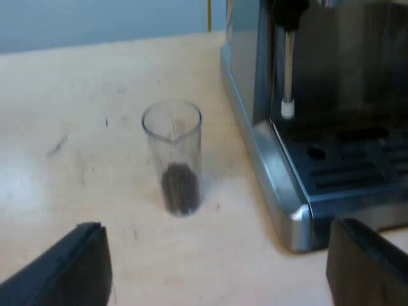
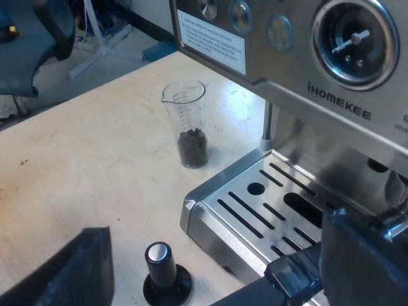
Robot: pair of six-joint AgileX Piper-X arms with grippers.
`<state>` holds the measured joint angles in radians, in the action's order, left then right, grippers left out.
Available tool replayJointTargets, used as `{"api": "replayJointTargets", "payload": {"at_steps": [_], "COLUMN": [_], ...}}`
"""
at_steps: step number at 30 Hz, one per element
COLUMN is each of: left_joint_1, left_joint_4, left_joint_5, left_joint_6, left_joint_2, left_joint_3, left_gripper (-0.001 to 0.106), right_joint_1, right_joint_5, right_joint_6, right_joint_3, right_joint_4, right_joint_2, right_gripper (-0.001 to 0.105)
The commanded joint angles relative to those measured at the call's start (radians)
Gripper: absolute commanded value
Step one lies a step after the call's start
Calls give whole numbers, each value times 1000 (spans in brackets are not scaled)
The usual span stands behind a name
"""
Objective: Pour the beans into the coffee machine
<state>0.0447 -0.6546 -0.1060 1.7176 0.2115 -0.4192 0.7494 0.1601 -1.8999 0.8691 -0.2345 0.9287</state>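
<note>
Left gripper (image 1: 217, 226): two black fingers (image 1: 64, 271) spread wide, nothing held, hovering over the pale surface (image 1: 76, 127) with the measuring glass (image 1: 172, 156) beyond the tips. Right gripper (image 2: 217, 223): fingers (image 2: 360, 255) likewise wide apart and empty, above the corner of the drip tray (image 2: 268, 204). Measuring glass: clear, upright on the surface, apart from both grippers, near the side of the espresso machine (image 1: 255, 70). Coffee beans (image 1: 180, 188): dark, filling the bottom part of the glass. Tamper (image 2: 166, 274): black knob, upright on the surface, near the drip tray corner. Espresso machine: steel, pressure gauge (image 2: 352, 38) on its front, steam wand (image 1: 288, 70) hanging above the tray.
</note>
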Motion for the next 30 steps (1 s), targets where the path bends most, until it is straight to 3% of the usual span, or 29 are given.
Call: {"api": "replayJointTargets", "payload": {"at_steps": [1, 15, 20, 30], "left_joint_1": [2, 2, 2, 2], "left_joint_4": [69, 176, 271, 484], "left_joint_5": [-2, -2, -2, -2], "left_joint_6": [3, 12, 12, 14], "left_joint_2": [0, 20, 87, 223], "left_joint_3": [28, 174, 225, 240], "left_gripper": [72, 72, 72, 72], "right_joint_1": [1, 1, 1, 1], "right_joint_5": [1, 1, 1, 1], "right_joint_6": [-4, -4, -4, -4], "right_joint_3": [12, 12, 12, 12], "right_joint_4": [14, -46, -85, -85], "right_joint_2": [-2, -2, -2, -2], "right_gripper": [69, 69, 69, 69]}}
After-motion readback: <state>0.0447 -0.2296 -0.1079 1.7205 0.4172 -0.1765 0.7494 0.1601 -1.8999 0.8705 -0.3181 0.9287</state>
